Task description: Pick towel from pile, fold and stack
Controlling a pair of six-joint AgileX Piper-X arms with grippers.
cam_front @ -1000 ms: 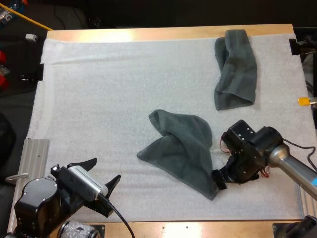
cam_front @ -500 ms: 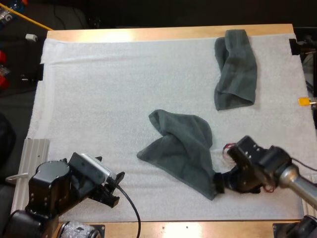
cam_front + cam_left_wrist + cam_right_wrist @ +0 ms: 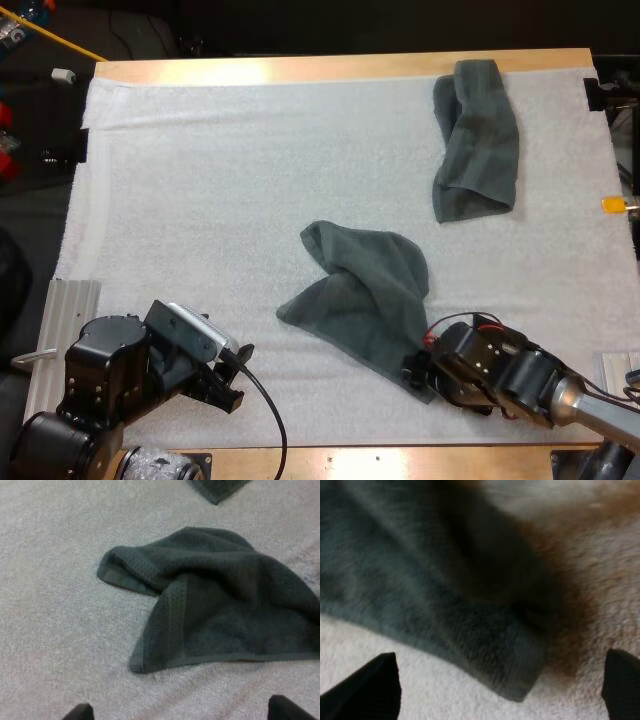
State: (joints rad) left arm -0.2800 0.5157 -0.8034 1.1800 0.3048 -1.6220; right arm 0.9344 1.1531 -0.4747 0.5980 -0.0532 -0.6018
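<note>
Right gripper [image 3: 415, 373], wide open and empty, straddles the near corner of the crumpled dark grey-green cloth towel [image 3: 370, 295] just ahead, placed, I judge, to pinch it; my left gripper [image 3: 235, 378] hangs open and empty, well short of the towel's other edge

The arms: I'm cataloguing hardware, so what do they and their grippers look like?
The left arm and right arm are black with bulky rounded joint housings; the right has a silver-grey tube section. The left gripper and right gripper each carry two black tapered fingers.
</note>
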